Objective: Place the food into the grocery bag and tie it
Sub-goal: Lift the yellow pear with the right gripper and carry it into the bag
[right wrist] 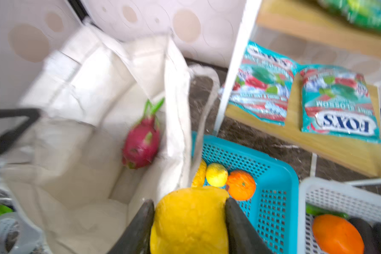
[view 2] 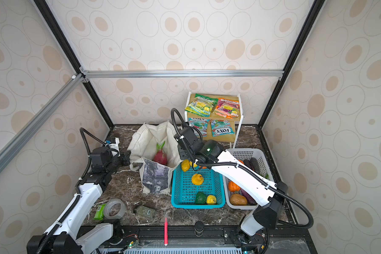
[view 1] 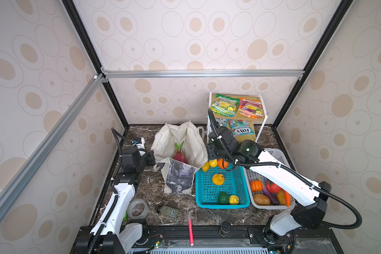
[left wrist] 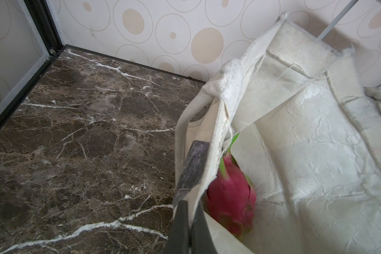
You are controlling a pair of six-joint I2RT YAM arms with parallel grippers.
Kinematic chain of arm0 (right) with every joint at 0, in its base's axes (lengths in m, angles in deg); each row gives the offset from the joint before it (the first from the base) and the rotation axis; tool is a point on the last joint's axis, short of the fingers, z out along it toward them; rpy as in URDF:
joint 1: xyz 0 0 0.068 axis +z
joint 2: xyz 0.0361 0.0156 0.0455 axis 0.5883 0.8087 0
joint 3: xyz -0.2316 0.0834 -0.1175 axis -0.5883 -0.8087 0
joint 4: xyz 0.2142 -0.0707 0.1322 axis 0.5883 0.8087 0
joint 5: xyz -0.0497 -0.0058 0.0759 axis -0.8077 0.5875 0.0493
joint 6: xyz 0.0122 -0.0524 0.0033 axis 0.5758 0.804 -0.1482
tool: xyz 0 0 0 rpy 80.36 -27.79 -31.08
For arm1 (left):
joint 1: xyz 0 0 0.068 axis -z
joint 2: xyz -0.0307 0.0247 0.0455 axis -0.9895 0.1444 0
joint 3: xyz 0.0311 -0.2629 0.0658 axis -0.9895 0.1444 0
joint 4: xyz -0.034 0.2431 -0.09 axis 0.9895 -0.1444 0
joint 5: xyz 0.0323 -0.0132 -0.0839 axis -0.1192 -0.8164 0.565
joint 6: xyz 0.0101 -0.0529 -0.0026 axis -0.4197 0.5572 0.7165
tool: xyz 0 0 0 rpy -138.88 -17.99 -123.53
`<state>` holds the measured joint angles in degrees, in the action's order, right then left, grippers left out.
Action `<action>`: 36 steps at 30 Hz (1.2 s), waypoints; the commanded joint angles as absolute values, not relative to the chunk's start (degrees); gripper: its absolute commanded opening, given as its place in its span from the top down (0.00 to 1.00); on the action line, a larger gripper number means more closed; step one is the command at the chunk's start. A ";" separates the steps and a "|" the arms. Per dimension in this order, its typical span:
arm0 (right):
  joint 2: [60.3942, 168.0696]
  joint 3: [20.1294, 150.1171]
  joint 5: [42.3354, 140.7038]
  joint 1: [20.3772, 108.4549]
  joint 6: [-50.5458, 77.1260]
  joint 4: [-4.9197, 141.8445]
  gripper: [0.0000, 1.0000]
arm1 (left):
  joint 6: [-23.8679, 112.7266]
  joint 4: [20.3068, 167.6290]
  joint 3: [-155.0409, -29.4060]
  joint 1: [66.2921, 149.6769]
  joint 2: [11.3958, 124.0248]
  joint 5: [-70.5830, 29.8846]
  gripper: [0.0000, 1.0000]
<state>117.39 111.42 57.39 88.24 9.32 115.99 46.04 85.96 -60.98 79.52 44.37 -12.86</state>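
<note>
Grocery bag (view 1: 180, 176), off-white canvas tote with dark grey print panel: one, standing open on dark marble bench (view 1: 154, 193), just beside teal plastic basket (view 1: 222, 205). One pink dragon fruit (view 1: 180, 155) inside the bag. Left jaws closed, pinching bag rim. Right jaws gripping one large yellow fruit (right wrist: 189, 222) over the teal basket corner nearest the bag. Baskets: two, second is white plastic basket (view 1: 275, 151). Wooden two-tier shelf (view 1: 237, 116) holds four packets: one green packet (view 1: 224, 105), one orange-red packet (view 1: 250, 107), two teal packets (view 2: 221, 129) reading "FOX'S", "MINT BLOSSOM".
</note>
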 commanded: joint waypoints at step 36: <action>162.37 138.74 74.55 90.00 7.26 122.48 0.22 | 46.03 85.86 -62.33 79.42 43.44 -12.36 1.00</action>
<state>162.11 138.50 75.14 89.94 7.81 119.46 46.04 85.93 -60.98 79.52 44.16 -12.88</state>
